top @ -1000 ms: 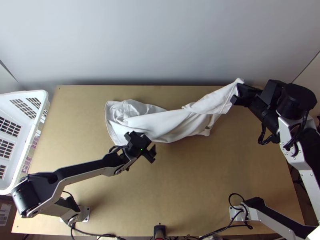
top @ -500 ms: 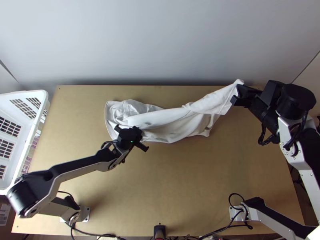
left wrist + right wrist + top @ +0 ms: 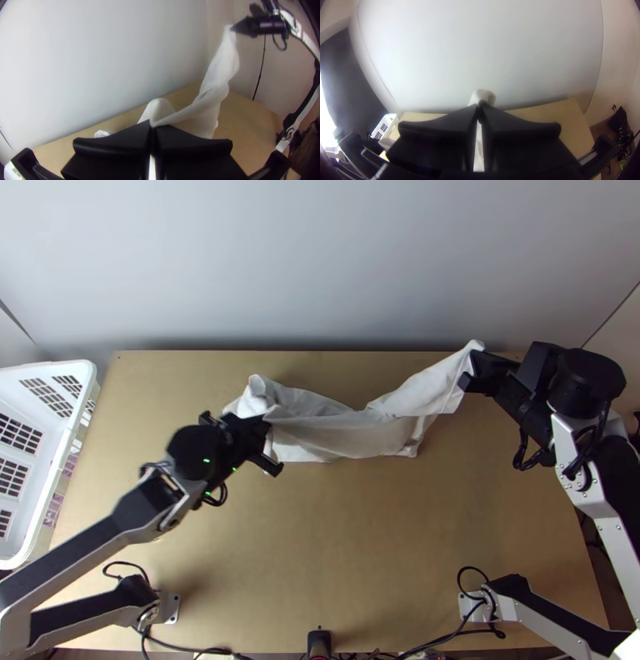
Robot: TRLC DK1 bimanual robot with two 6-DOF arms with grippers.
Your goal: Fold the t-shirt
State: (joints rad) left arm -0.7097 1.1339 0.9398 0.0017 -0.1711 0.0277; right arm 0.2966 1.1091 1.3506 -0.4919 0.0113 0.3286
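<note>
left gripper (image 3: pixel 262 426): pinching soft white t-shirt (image 3: pixel 340 434)
right gripper (image 3: pixel 472 374): clamped on its raised end
t-shirt: creased, sagging between both

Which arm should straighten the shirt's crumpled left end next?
Left, I think: the left gripper pinches the shirt near that end, while the right gripper holds the other end.

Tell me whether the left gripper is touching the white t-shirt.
Touching. In the left wrist view, the left gripper has its fingers closed on the white t-shirt, whose cloth runs out from between the tips.
</note>
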